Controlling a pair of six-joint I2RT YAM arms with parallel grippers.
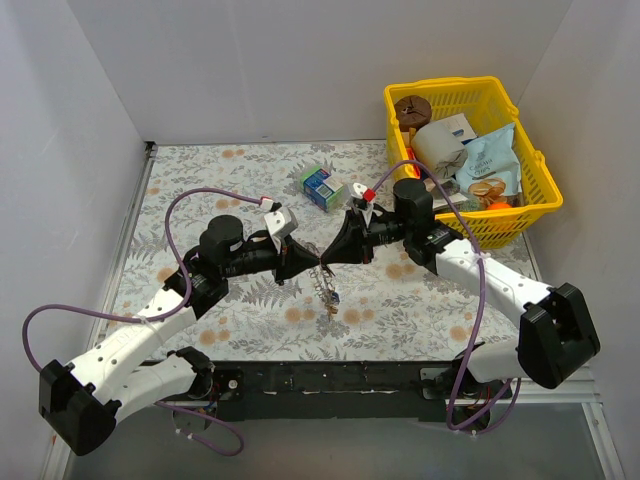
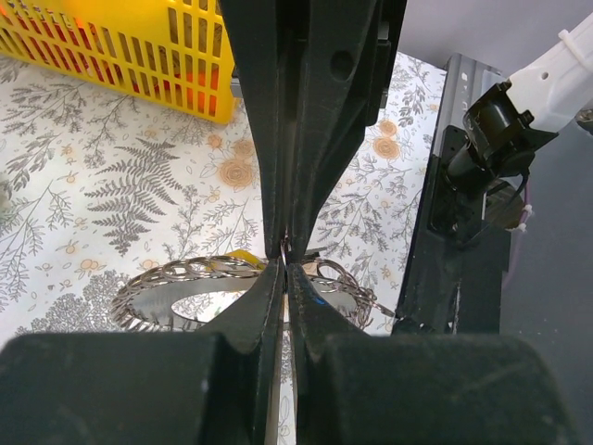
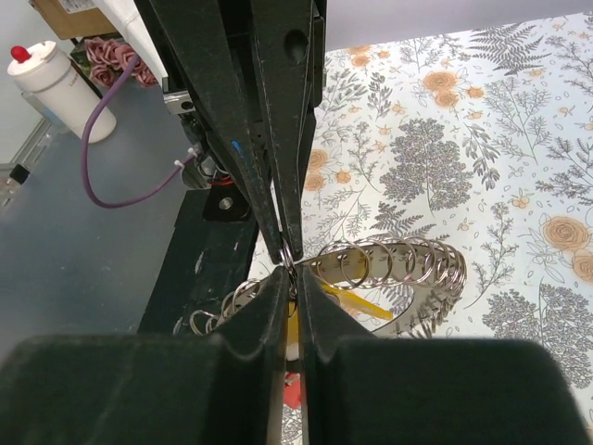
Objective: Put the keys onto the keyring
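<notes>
My two grippers meet tip to tip above the middle of the floral table. The left gripper is shut, its tips pinching a small wire loop of the keyring. That keyring is a grey band edged with several wire loops and hangs just below the tips. The right gripper is shut from the other side on the same spot. A yellow key lies against the band, and a red key shows below it. A blue key dangles near the bottom.
A yellow basket holding packets and a brown disc stands at the back right. A blue-green carton lies behind the grippers. The black base rail runs along the near edge. White walls enclose the table.
</notes>
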